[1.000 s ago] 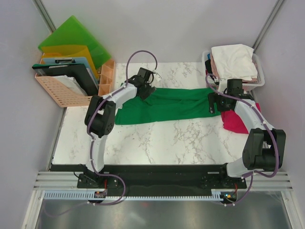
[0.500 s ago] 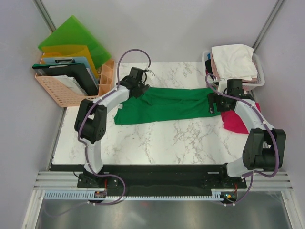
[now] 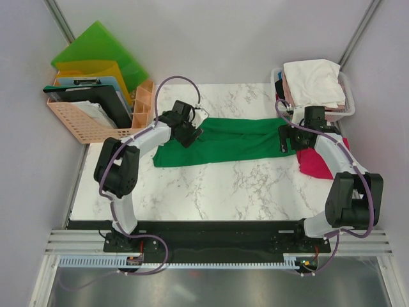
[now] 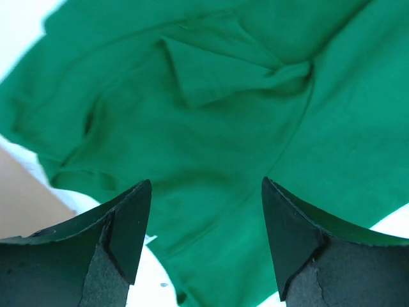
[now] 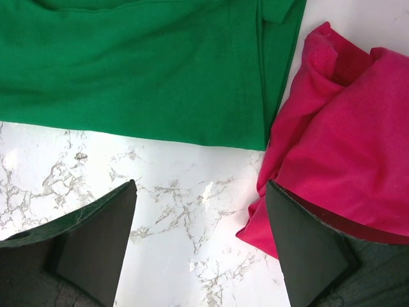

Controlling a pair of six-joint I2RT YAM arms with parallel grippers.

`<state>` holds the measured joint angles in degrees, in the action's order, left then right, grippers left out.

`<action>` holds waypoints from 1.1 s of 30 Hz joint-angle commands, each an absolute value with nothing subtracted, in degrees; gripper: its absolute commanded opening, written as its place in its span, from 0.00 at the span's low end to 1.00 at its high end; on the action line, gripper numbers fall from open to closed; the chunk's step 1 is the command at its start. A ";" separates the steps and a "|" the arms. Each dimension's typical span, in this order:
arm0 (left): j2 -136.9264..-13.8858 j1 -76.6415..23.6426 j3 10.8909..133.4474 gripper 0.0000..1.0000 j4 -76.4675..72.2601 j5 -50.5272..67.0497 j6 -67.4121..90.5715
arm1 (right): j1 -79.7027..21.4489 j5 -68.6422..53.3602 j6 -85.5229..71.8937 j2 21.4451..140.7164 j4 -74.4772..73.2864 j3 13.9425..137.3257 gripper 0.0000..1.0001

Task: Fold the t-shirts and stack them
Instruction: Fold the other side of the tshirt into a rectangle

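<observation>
A white marble table [image 3: 211, 185] seen from above, with two robot arms reaching over it from the near edge. A green tee [image 3: 223, 142] lies spread in a long band across the far half of the table, running left to right, its left end rumpled with a small fold standing up. The left gripper [image 4: 204, 184] hangs over that left end, jaws wide apart and grasping nothing. The right gripper [image 5: 201, 185] hangs over the tee's right end, also spread wide and empty, with bare marble between its fingers. Just right of the green tee, touching its edge, a red tee [image 3: 314, 163] lies crumpled in a heap. At the far right corner a white basket [image 3: 348, 105] holds a white tee [image 3: 313, 80] piled on top. At the far left stands a peach rack [image 3: 70, 121] with coloured folders [image 3: 96, 48].
</observation>
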<state>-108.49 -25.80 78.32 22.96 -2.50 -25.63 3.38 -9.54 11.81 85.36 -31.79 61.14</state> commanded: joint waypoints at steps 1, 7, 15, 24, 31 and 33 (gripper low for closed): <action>-110.21 -26.10 78.57 0.77 23.56 1.15 -21.80 | 3.60 -11.07 12.30 85.43 -31.55 60.91 0.89; -114.77 -26.10 84.28 0.77 23.64 0.27 -22.23 | 3.60 -11.16 12.30 85.25 -31.64 60.91 0.89; -120.66 -26.10 93.68 0.77 23.64 -2.28 -22.41 | 3.60 -11.43 12.48 85.69 -31.82 60.91 0.89; -125.15 -26.02 102.91 0.77 24.17 -8.78 -24.17 | 3.60 -11.87 12.66 86.22 -31.82 60.91 0.89; -121.49 -25.93 103.89 0.78 22.95 -16.08 -26.63 | 3.51 -10.82 12.66 85.17 -31.73 61.00 0.89; -117.62 -25.49 100.39 0.78 21.37 -16.70 -28.03 | 3.52 -9.94 12.66 83.16 -29.72 60.47 0.90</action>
<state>-124.60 -25.93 102.02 23.83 -12.84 -25.04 3.38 -10.48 12.23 86.11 -31.99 61.12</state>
